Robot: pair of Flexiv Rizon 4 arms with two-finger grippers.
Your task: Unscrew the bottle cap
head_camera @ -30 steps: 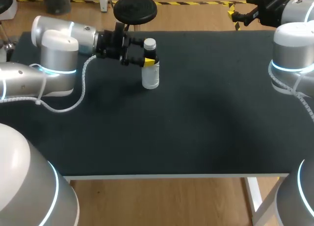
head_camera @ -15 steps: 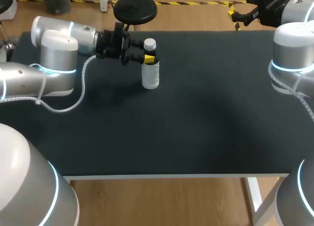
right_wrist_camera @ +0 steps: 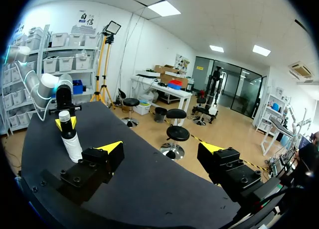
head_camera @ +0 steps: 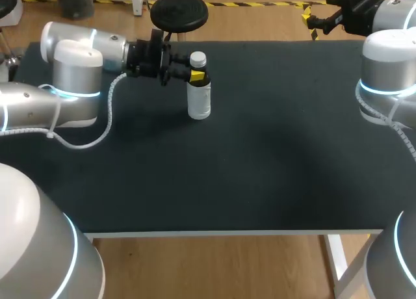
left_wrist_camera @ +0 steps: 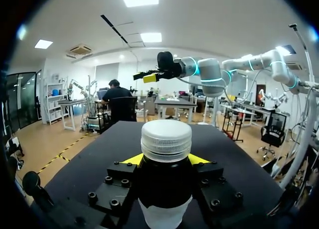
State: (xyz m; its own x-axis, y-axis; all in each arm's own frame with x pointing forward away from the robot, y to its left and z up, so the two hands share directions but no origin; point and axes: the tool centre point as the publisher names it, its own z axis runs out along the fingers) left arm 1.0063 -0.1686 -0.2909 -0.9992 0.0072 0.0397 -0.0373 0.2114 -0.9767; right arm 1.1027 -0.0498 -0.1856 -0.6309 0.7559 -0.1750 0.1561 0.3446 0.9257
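So the overhead view just shows the bottle [head_camera: 199, 94] standing upright near the far left of the table [head_camera: 260, 156], with the left gripper [head_camera: 194, 78] coming at it sideways. You only get the grip itself from the left wrist camera: the black finger blocks sit tight against both sides of the bottle's dark neck, yellow tips poking out either side just under the cap [left_wrist_camera: 166, 141], so that claw is clamped on the bottle. The right wrist camera shows the right gripper [right_wrist_camera: 162, 149] well away at the far right corner, with its fingers spread wide and nothing between them, and the bottle small in the distance. Compared with a second ago, the left yellow tips have closed in around the neck. The bottle hasn't budged, and the right arm hasn't either. On materials, the cap is white with fine vertical ribs around its side and a smooth flat top. The bottle is dark at the neck and shoulder and wrapped in a white label below. The table top is matte black, and the gripper blocks are black with bolt heads showing.
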